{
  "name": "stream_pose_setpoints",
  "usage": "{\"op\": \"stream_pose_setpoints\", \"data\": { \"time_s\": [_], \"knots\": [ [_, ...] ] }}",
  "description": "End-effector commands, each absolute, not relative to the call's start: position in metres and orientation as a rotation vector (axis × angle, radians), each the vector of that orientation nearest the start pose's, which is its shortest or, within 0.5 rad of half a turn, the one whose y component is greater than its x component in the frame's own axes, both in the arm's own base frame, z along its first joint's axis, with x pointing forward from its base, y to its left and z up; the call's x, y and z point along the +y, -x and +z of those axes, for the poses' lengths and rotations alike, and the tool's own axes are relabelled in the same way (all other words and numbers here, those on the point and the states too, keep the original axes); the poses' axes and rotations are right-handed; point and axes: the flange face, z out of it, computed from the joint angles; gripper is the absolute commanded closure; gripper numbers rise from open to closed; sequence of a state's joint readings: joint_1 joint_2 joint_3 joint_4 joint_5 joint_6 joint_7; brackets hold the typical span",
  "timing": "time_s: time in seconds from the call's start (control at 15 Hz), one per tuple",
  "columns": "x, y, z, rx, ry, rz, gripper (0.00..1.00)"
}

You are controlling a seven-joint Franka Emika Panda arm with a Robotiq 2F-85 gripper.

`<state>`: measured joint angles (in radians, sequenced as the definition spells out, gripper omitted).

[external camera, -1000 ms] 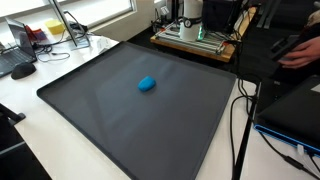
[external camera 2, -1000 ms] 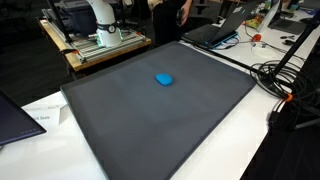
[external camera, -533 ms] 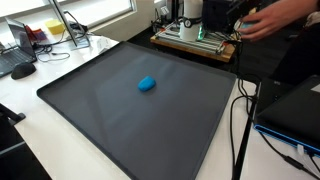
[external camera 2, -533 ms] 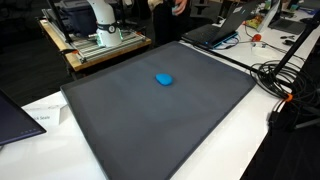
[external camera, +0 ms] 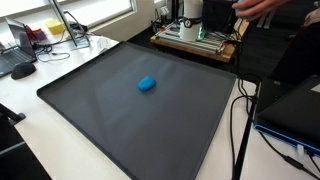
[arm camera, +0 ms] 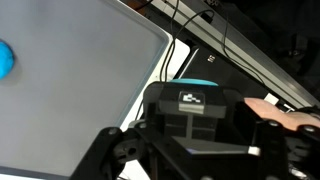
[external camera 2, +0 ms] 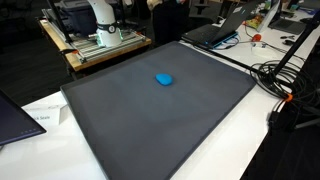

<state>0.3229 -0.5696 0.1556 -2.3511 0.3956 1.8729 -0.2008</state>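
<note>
A small blue rounded object [external camera: 147, 84] lies alone on a large dark grey mat [external camera: 120, 130], toward its far half. It also shows in the other exterior view as the blue object [external camera 2: 164, 79] on the mat [external camera 2: 170, 130]. In the wrist view it sits at the left edge as a blue object [arm camera: 4, 60]. My gripper [arm camera: 195, 150] fills the bottom of the wrist view, well away from the blue object and over the mat's edge. Its linkages stand spread wide with a black object showing between them. The gripper itself is out of sight in both exterior views.
The robot's white base [external camera 2: 100, 15] stands on a wooden board [external camera: 195, 42] behind the mat. A person's hand [arm camera: 285, 112] is close to the gripper's right side. Cables [external camera 2: 285, 80], laptops [external camera 2: 215, 30] and desk clutter [external camera: 30, 45] ring the mat.
The person's hand at the top right of an exterior view has moved up and toward the robot's base. The blue object and the wrist's surroundings stay put.
</note>
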Motion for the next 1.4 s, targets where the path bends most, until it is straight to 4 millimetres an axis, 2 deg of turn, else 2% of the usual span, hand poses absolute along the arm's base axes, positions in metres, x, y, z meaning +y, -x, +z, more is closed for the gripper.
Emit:
{"op": "stream_pose_setpoints", "data": {
  "time_s": [0.0,0.2,0.27,0.33,0.4,0.47,0.87,0.93,1.0,1.07,1.13,1.27,1.33],
  "knots": [
    [0.215,-0.328,0.545,-0.868,2.646,-0.087,0.37],
    [0.213,-0.328,0.543,-0.907,2.626,-0.089,0.45],
    [0.213,-0.328,0.543,-0.915,2.618,-0.087,0.54],
    [0.212,-0.329,0.542,-0.919,2.617,-0.084,0.52],
    [0.21,-0.33,0.54,-0.926,2.613,-0.082,0.56],
    [0.205,-0.331,0.538,-0.927,2.614,-0.081,0.7],
    [0.181,-0.338,0.526,-0.939,2.587,-0.06,0.71],
    [0.176,-0.339,0.525,-0.941,2.579,-0.061,0.31],
    [0.17,-0.34,0.524,-0.94,2.575,-0.061,0.3],
    [0.164,-0.342,0.521,-0.934,2.57,-0.057,0.24],
    [0.157,-0.344,0.519,-0.929,2.566,-0.056,0.23],
    [0.146,-0.347,0.515,-0.922,2.566,-0.054,0.48],
    [0.141,-0.348,0.514,-0.917,2.569,-0.055,0.51]
  ]
}}
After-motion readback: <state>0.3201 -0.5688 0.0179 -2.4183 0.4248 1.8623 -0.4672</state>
